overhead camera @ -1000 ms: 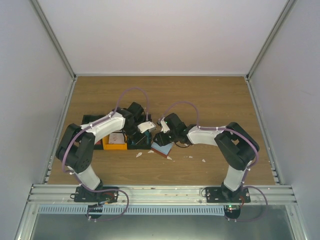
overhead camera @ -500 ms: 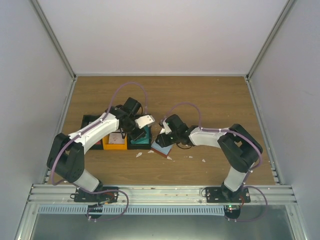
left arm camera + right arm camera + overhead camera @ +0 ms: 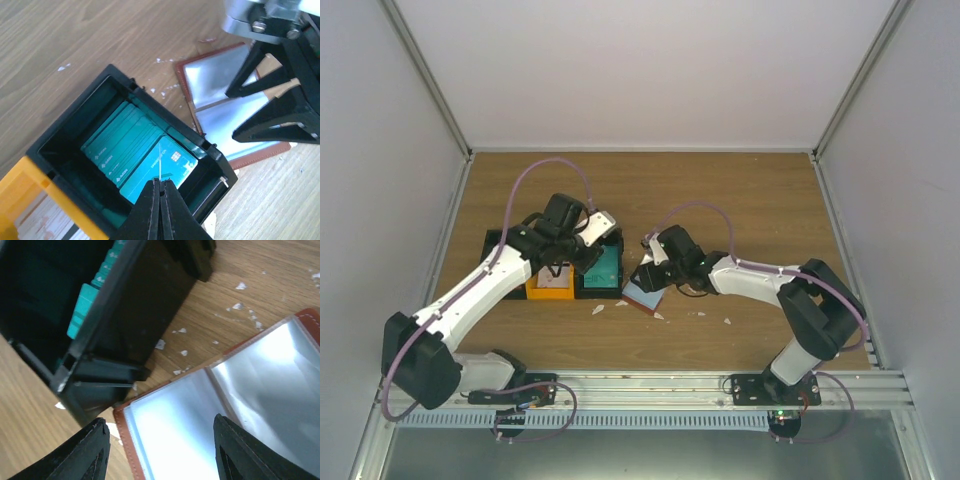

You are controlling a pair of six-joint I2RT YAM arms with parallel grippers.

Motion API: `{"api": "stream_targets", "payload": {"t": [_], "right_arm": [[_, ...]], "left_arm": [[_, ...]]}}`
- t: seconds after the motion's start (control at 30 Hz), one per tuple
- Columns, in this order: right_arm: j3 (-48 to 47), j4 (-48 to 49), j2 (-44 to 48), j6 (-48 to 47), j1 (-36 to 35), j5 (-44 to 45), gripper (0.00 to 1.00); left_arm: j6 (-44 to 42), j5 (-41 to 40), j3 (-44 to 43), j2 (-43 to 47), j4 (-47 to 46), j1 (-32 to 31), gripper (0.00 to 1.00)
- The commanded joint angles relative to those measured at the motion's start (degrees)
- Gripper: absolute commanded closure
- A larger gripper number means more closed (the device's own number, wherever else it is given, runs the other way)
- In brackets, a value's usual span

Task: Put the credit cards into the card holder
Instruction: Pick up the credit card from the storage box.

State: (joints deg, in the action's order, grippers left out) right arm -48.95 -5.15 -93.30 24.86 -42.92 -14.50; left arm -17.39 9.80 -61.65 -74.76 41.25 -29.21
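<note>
Several teal credit cards [image 3: 125, 150] stand packed in a black bin [image 3: 65, 135]. My left gripper [image 3: 160, 181] hangs over this bin, shut on one thin card [image 3: 159, 167] that shows edge-on as a pale line between the fingertips. In the top view the left gripper [image 3: 592, 248] is just above the teal bin [image 3: 603, 268]. The reddish-brown card holder [image 3: 260, 152] lies open on the table beside the bin, its clear sleeves up. My right gripper [image 3: 160, 419] stands open right over the holder [image 3: 125, 435], one finger on each side of a sleeve, holding nothing.
An orange bin [image 3: 550, 287] with whitish cards sits left of the teal one, and another black bin [image 3: 500, 245] lies further left. White scraps [image 3: 600, 308] dot the wood near the holder [image 3: 642, 297]. Grey walls close in the table.
The left gripper has shut on a card and risen over the bin as the arm stretched out. The right gripper stays open over the holder.
</note>
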Motion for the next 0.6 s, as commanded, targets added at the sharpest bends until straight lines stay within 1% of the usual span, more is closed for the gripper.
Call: {"api": "stream_targets", "payload": {"t": [0.0,0.1,0.13,0.33,0.4,0.5,0.57], "right_arm": [[0.9,2.7,1.6,-0.8,-0.4,-4.9,0.42],[1.9,4.9,2.2,0.6,-0.7,-8.1,0.42],[2.2,5.6,2.3,1.4,-0.7,-9.2,0.42],[3.0,12.6,5.8,6.7,-0.4,-15.9,0.41],[3.2,15.1,8.4,8.1,0.2,-18.4,0.39],[6.0,23.5,13.7,12.6,2.3,-22.2,0.34],[7.7,29.5,16.1,16.6,4.5,-25.1,0.34]], "left_arm": [[9.8,-5.5,2.7,3.9,-5.3,-0.1,1.00],[18.1,-8.9,4.7,7.9,-9.0,0.2,1.00],[21.0,-9.0,5.5,9.4,-10.9,0.5,1.00],[34.7,0.2,7.6,15.3,-21.7,1.4,1.00],[38.1,2.4,6.9,16.4,-23.8,1.5,1.00],[44.7,5.0,7.0,18.1,-27.6,1.8,1.00],[48.8,6.2,6.8,18.9,-29.2,2.2,1.00]]}}
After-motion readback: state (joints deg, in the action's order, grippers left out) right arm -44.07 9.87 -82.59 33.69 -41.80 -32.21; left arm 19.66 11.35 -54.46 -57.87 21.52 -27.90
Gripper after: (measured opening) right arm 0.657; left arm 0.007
